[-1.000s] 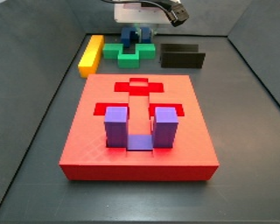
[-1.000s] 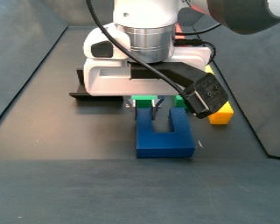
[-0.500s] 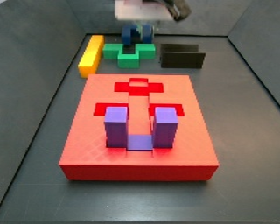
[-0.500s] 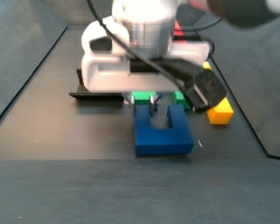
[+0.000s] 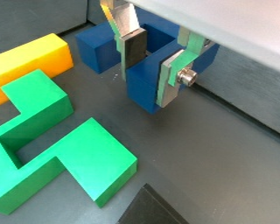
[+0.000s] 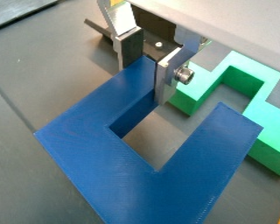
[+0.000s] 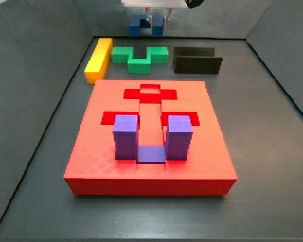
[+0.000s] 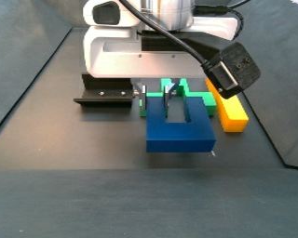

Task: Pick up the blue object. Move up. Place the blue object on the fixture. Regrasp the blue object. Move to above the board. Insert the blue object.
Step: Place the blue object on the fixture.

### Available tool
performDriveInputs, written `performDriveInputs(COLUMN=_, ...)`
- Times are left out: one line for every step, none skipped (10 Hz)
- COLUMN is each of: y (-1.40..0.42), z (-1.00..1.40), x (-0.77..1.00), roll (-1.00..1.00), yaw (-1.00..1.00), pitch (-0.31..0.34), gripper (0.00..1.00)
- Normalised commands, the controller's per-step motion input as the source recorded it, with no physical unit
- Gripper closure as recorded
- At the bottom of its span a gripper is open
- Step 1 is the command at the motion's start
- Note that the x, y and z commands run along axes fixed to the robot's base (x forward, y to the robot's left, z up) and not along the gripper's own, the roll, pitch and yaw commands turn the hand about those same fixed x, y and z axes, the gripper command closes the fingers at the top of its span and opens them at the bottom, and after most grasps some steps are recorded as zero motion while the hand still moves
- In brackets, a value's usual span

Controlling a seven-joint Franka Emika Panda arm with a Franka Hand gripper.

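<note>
The blue object (image 8: 179, 132) is a dark blue U-shaped block that hangs clear of the floor. My gripper (image 8: 173, 95) is shut on one of its prongs. In both wrist views the silver fingers (image 5: 171, 77) clamp that prong, with the blue object (image 6: 130, 144) stretching away below the gripper (image 6: 150, 61). In a side view the gripper (image 7: 149, 13) and blue object (image 7: 144, 23) sit at the picture's top edge, above the green block (image 7: 144, 57). The black fixture (image 7: 197, 60) stands to the right of the green block. The red board (image 7: 151, 161) lies in front, apart from the gripper.
A purple U-shaped block (image 7: 151, 138) stands in the board's recess. A yellow bar (image 7: 99, 59) lies left of the green block (image 5: 55, 136). Dark walls close in the floor on both sides and at the back. The fixture (image 8: 104, 98) is also seen beside the arm.
The gripper has risen with the blue object in it. The block has left the floor beside the green block and now hangs above it.
</note>
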Motion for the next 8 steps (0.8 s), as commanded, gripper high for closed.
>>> performDriveInputs(y=-0.12, z=0.67, x=0.45, roll=-0.19, yaw=-0.23, pitch=-0.009, gripper=1.0)
performDriveInputs(y=-0.19, z=0.95, x=0.56, roll=0.0, yaw=-0.2, pitch=0.171, gripper=1.0)
performDriveInputs(y=-0.25, z=0.83, x=0.56, roll=-0.03, yaw=-0.2, pitch=0.026, gripper=1.0)
performDriveInputs(y=-0.15, z=0.67, x=0.67, roll=-0.32, yaw=-0.22, pitch=0.0, gripper=1.0)
performDriveInputs(y=-0.16, z=0.62, x=0.63, roll=-0.47, yaw=-0.19, pitch=0.0, gripper=1.0)
performDriveInputs(y=-0.19, z=0.57, x=0.6, roll=-0.65, yaw=-0.16, pitch=0.0, gripper=1.0)
performDriveInputs(y=-0.18, z=0.54, x=0.6, roll=-0.75, yaw=-0.16, pitch=0.0, gripper=1.0)
performDriveInputs(y=-0.17, z=0.47, x=0.61, roll=-0.77, yaw=-0.17, pitch=0.0, gripper=1.0)
